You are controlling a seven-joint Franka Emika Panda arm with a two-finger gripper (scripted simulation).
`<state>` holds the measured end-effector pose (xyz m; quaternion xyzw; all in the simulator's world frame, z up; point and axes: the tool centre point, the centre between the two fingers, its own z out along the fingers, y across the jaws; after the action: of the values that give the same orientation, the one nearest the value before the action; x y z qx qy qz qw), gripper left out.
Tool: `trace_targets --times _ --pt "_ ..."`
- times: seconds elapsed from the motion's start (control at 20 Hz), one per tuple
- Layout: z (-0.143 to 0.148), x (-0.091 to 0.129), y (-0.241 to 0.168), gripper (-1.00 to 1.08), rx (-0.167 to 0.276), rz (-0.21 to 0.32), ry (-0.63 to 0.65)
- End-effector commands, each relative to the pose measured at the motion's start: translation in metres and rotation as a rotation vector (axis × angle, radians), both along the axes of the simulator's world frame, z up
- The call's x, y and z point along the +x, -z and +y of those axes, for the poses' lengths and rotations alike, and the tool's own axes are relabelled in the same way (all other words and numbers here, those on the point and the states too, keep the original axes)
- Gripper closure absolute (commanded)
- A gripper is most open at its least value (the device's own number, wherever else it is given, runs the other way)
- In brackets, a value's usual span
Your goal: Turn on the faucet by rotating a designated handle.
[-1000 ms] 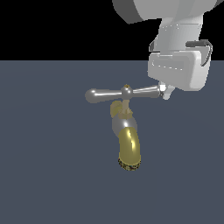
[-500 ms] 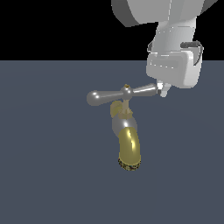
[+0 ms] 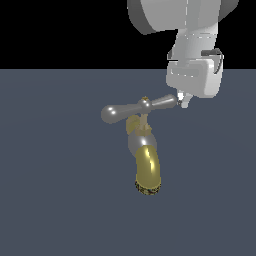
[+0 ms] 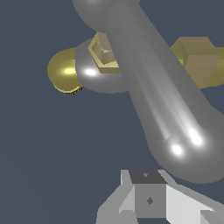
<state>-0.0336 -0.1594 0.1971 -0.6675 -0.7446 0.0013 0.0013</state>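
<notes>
1. The gripper [image 3: 183,101] sits right at the end of the handle [image 3: 137,108] that points toward the exterior view's right. Only a small pale fingertip [image 3: 184,104] shows below the hand body, touching or just beside the bulbous tip of the bar. Whether the fingers are spread or closed cannot be told from either view; nothing appears clamped between them.
2. In the wrist view, a grey finger block [image 4: 148,200] lies just beside the rounded, shiny end of the handle [image 4: 175,127], which fills much of that picture.
3. The handle is a slim silver crossbar, tilted so that its end near the gripper is higher than its far end. A small brass knob [image 3: 145,101] sits at its centre.
4. The faucet [image 3: 145,155] stands below the crossbar: a silver-grey neck, then a curved brass-yellow spout [image 3: 148,170] ending in a dark speckled rim [image 3: 148,188].
5. The faucet sits on a plain, dark blue-grey surface [image 3: 55,175] that fills the lower part of the exterior view; above its far edge the background is black.
6. The arm [image 3: 175,20] comes in from the top of the exterior view, toward its right, with the white hand body [image 3: 194,80] pointing downward over the handle's end.
</notes>
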Motion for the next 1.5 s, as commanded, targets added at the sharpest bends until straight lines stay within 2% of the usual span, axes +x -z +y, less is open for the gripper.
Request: trace_targets --times 0.0,0.05,1.05,1.1,1.15,1.45 --pt "0.008 0.008 0.0 1.08 0.0 -0.004 -0.015" --pt "0.0 0.002 0.0 1.08 0.0 -0.001 0.0" --pt "0.072 0.071 0.0 1.08 0.0 -0.003 -0.014" --pt "0.072 0.071 0.0 1.08 0.0 -0.003 -0.014" --pt "0.046 0.063 0.0 1.08 -0.008 0.0 0.021" --pt "0.087 0.065 0.0 1.08 -0.006 -0.001 0.009"
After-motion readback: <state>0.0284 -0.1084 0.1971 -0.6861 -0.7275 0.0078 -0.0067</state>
